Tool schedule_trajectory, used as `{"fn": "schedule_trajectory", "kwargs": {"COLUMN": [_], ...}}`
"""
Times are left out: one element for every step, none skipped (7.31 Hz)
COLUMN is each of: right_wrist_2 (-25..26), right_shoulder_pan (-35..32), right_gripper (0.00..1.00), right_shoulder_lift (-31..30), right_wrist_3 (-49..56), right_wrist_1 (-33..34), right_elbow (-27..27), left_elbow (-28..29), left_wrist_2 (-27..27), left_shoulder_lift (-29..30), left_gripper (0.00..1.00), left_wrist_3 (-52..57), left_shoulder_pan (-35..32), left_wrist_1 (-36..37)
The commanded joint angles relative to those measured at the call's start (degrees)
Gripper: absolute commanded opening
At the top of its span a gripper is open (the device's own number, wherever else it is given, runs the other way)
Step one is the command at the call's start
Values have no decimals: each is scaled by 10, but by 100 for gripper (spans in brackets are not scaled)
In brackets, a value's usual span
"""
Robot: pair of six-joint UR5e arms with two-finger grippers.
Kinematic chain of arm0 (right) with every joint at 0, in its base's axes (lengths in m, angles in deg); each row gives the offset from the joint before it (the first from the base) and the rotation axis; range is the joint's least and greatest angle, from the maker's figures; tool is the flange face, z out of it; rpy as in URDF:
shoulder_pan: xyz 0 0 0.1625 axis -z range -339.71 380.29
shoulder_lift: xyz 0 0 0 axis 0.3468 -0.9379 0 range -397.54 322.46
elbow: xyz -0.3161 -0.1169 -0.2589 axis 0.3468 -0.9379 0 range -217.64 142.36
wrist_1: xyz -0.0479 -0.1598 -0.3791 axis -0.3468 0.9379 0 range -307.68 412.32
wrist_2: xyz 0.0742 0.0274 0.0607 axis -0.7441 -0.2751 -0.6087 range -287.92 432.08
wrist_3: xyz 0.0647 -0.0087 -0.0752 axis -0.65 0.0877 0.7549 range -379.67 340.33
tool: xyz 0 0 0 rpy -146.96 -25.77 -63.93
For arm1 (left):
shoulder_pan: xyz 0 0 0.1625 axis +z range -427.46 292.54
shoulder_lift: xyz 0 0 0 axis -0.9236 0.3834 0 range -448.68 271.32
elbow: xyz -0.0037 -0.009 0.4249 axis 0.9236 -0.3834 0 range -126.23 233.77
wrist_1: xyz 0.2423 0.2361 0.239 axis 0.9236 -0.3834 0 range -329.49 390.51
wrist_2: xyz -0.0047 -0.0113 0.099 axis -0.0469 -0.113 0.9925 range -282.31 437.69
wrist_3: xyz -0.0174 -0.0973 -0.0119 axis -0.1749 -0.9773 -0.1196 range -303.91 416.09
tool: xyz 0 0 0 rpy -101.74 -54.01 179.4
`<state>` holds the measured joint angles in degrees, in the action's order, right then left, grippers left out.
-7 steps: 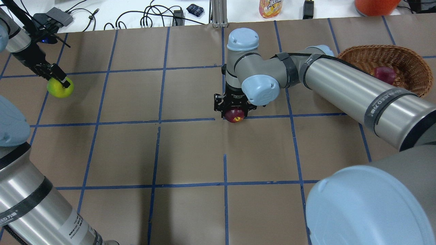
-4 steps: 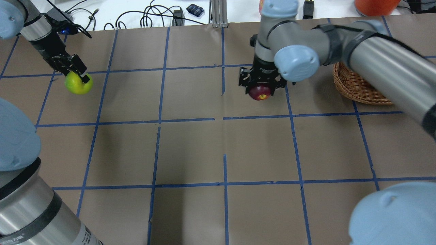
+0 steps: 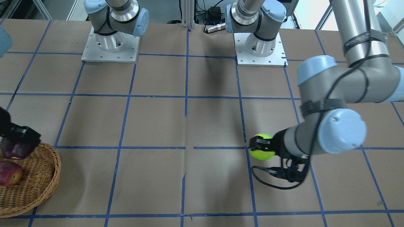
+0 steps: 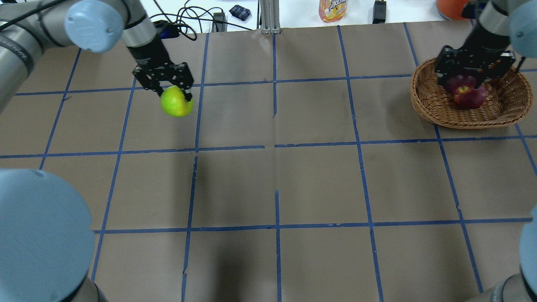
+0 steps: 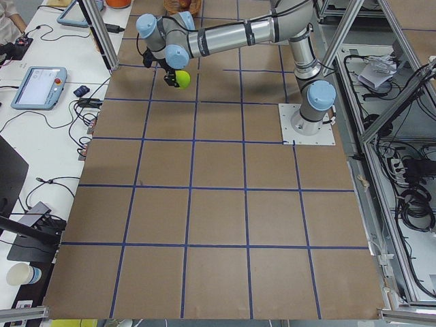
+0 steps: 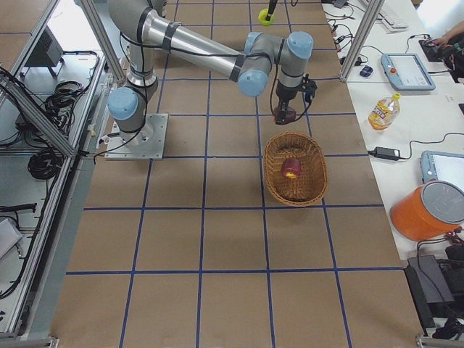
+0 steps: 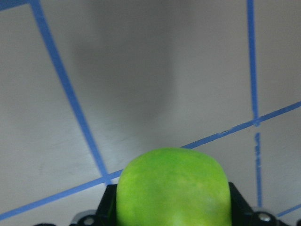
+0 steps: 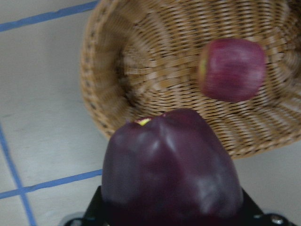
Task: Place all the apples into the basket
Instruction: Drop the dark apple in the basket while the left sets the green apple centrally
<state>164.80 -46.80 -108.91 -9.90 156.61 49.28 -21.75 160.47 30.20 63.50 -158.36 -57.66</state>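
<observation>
The wicker basket (image 4: 423,105) stands at the table's far right, with a red apple (image 4: 472,99) lying inside it. My right gripper (image 4: 461,82) is shut on a dark maroon apple (image 8: 169,169) and holds it above the basket's rim on the side facing the table's middle. The front-facing view shows that apple (image 3: 15,149) hanging over the basket (image 3: 41,183). My left gripper (image 4: 175,94) is shut on the yellow-green apple (image 4: 176,101), which is lifted off the table in the far left half. That apple (image 7: 174,188) fills the lower part of the left wrist view.
Behind the table's far edge are a juice bottle (image 4: 333,9), an orange container (image 4: 459,6) and cables (image 4: 184,21). Both arm bases (image 3: 110,47) sit at the robot's side. Brown paper with a blue tape grid covers the table.
My right gripper has carried the maroon apple from the table's middle rightward to the basket. My left gripper has moved right with the yellow-green apple.
</observation>
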Motion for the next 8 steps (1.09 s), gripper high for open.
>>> {"fn": "schedule_trajectory", "kwargs": {"right_wrist_2": [36, 40, 38, 33, 33, 32, 25, 8], "right_shoulder_pan": [85, 109, 119, 119, 119, 119, 118, 119], "right_gripper": [0, 0, 0, 0, 0, 0, 81, 100], "right_shoulder_lift": [56, 95, 116, 125, 128, 130, 131, 127], "right_wrist_3": [89, 109, 100, 63, 54, 56, 57, 56], "right_wrist_1": [65, 98, 115, 125, 124, 125, 130, 129], "right_elbow": [-10, -13, -15, -13, -12, -12, -8, -12], "left_elbow": [-7, -11, -42, -82, -108, -113, -120, -119], "left_wrist_2": [-3, -5, 0, -1, -2, -3, 1, -3], "left_shoulder_lift": [25, 41, 49, 46, 48, 50, 50, 47], "left_gripper": [0, 0, 0, 0, 0, 0, 53, 100], "left_wrist_3": [-208, -272, -275, -284, -290, -289, -283, -283], "left_shoulder_pan": [-128, -158, -181, -183, -190, -190, -190, -189], "left_wrist_1": [97, 159, 180, 222, 273, 274, 273, 280]}}
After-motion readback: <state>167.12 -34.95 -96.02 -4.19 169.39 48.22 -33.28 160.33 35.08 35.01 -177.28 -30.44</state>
